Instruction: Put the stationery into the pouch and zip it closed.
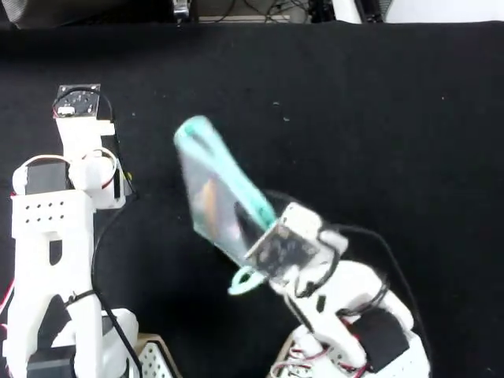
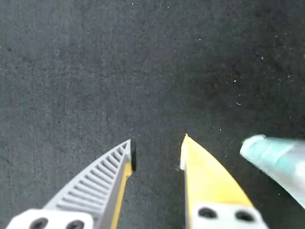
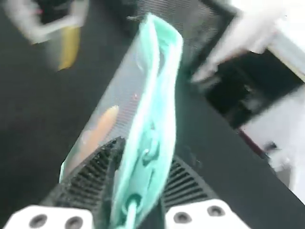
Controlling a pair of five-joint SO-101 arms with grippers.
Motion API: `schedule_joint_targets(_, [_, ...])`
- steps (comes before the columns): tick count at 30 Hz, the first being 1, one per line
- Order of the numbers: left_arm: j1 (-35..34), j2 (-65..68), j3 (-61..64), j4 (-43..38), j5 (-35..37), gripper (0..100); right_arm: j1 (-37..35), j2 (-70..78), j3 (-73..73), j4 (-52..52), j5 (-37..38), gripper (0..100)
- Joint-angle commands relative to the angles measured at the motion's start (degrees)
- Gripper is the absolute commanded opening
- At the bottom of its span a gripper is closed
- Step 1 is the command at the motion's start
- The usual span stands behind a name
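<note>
A clear mesh pouch [image 1: 216, 189] with a mint-green zipper edge hangs lifted off the black table, tilted. An orange item [image 1: 208, 197] shows through its side. My right gripper [image 1: 264, 240] is shut on the pouch's near end, and a green pull loop [image 1: 246, 281] dangles below it. In the right wrist view the pouch [image 3: 143, 100] stands up between the black fingers [image 3: 95, 176], with the orange item [image 3: 97, 126] inside. My left gripper [image 2: 156, 152] is open over bare table at the left, near the arm [image 1: 79, 157]. The pouch's tip [image 2: 274, 157] shows beside it.
The black cloth table [image 1: 378, 118] stretches wide at the back and right. The left arm's white body [image 1: 47, 260] stands along the left edge. Cables and equipment [image 1: 260, 9] lie beyond the far edge of the table.
</note>
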Motion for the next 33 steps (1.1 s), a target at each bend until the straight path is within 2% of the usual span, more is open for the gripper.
schedule_joint_targets(1, [0.7,-0.4,-0.7,-0.3,-0.4,18,3.1,-0.3,-0.2,-5.9,-4.0,1.1])
schedule_joint_targets(4, [0.8,-0.4,-0.8,-0.3,-0.4,18,-0.2,0.1,-0.1,-5.8,-6.2,1.1])
schedule_joint_targets(10, [2.7,-0.4,0.1,-0.3,-0.4,18,-8.2,0.2,5.8,-2.7,-5.7,2.2])
schedule_joint_targets(14, [7.5,-0.4,1.7,-0.4,-0.4,18,-8.4,0.1,8.5,1.0,-5.7,14.1])
schedule_joint_targets(20, [14.0,-0.3,3.6,-0.8,-0.4,18,-8.5,-0.3,-2.6,13.6,-5.6,16.9])
schedule_joint_targets(30, [14.4,-0.4,3.7,-0.8,-0.4,18,-8.4,0.2,-18.5,31.8,-5.5,16.7])
schedule_joint_targets(33, [14.3,-0.4,3.8,-0.8,-0.4,18,-8.4,0.0,-19.8,35.4,-4.3,12.2])
